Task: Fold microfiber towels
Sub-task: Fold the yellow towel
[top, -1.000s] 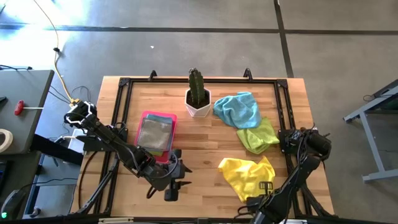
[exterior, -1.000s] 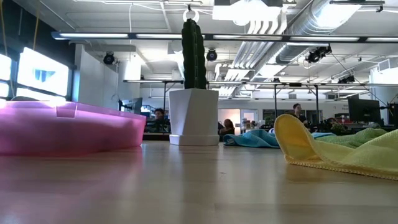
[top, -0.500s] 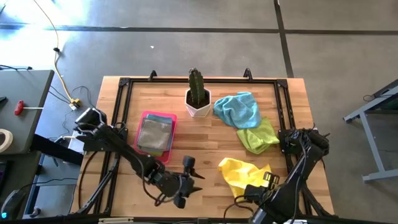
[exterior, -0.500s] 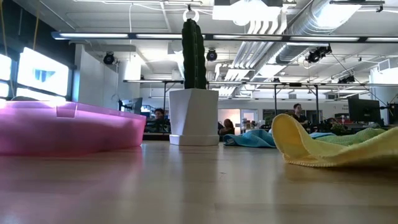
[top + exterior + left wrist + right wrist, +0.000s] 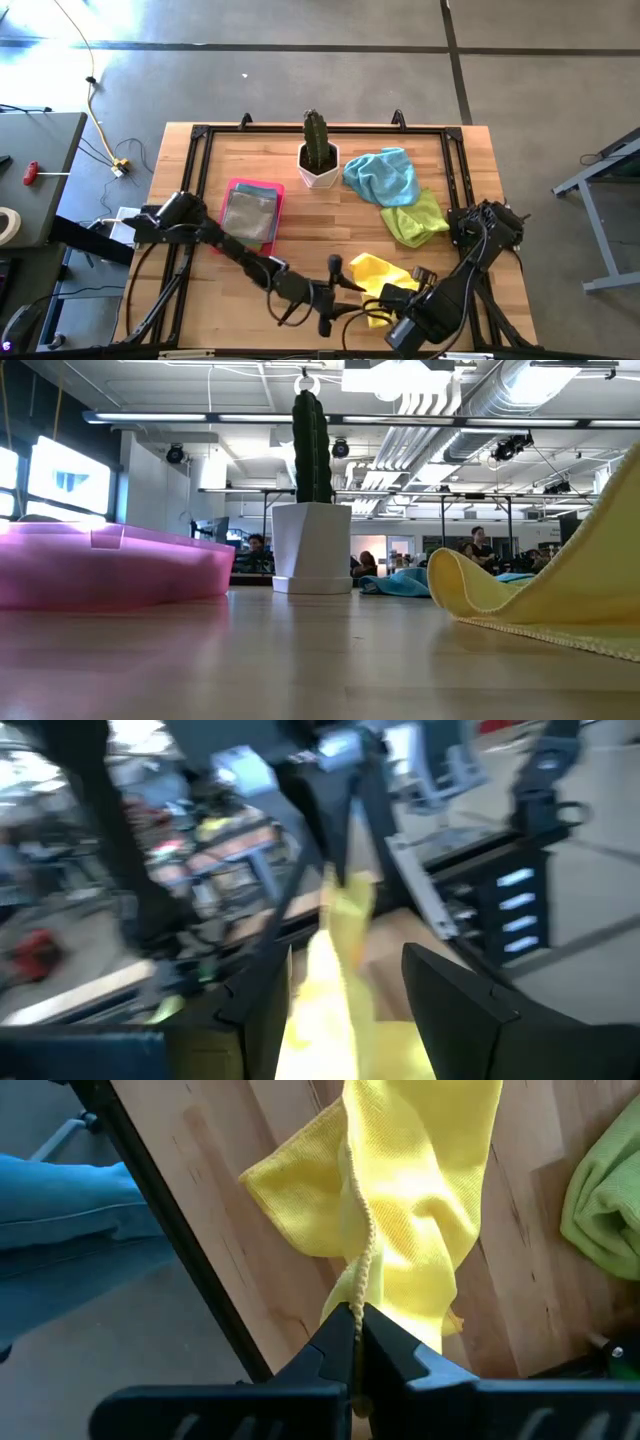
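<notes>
The yellow towel (image 5: 372, 268) lies bunched near the table's front edge; its left part rests on the wood and its right part rises off it in the low view (image 5: 560, 590). My right gripper (image 5: 395, 298) is shut on this towel, at its near right side. My left gripper (image 5: 338, 290) is open just left of the towel, fingers pointing toward it; in the left wrist view (image 5: 345, 1010) the towel (image 5: 340, 940) shows ahead between the fingers, not touched. A light blue towel (image 5: 385, 175) and a lime green towel (image 5: 415, 218) lie crumpled at the right. My right gripper pinches the yellow towel's stitched hem (image 5: 358, 1295) between its two shut fingers, at an edge where the cloth is gathered into folds. The held part is lifted off the table. The rest (image 5: 420, 1190) trails slack away from the fingers onto the wood.
A pink tray (image 5: 232, 190) holding a folded grey towel (image 5: 250, 213) stands at the left centre. A cactus in a white pot (image 5: 318, 160) stands at the far middle. Black frame rails run along the table's edges (image 5: 200, 160). Bare wood lies between the tray and the yellow towel.
My left gripper has swept along the near edge toward the table's right, up to the yellow towel. My right gripper has moved left and up with the towel's edge; the towel has gathered into a smaller heap, its right part lifted while its left part stays down.
</notes>
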Available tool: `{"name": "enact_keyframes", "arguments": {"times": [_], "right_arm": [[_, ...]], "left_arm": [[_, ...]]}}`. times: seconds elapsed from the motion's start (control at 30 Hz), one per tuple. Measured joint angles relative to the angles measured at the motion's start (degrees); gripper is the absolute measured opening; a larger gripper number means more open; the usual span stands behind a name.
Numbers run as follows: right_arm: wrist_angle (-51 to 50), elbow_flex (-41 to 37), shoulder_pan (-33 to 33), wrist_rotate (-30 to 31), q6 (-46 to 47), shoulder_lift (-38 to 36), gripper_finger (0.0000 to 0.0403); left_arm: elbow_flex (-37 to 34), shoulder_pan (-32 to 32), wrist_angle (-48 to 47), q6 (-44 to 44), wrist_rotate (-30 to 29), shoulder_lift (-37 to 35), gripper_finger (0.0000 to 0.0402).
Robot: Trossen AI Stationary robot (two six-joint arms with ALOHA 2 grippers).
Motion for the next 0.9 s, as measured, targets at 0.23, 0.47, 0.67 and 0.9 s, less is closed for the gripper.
{"name": "enact_keyframes", "arguments": {"times": [0.23,0.47,0.67,0.9], "right_arm": [[0.0,0.0,-1.8,0.5,-2.7,-1.5,0.0],[0.1,0.0,-1.9,2.6,-2.5,-3.9,0.0],[0.5,0.0,-1.7,3.1,-2.7,-6.6,0.0],[0.7,0.0,-0.9,5.5,-2.7,-11.4,0.0]], "left_arm": [[4.0,3.5,0.0,-4.9,9.0,4.6,0.0184],[7.5,5.9,-0.2,-6.2,9.0,7.9,0.0184],[7.6,7.5,-3.1,-9.8,10.1,8.1,0.0184],[7.6,8.1,-14.5,-12.1,13.0,8.1,0.0184]]}}
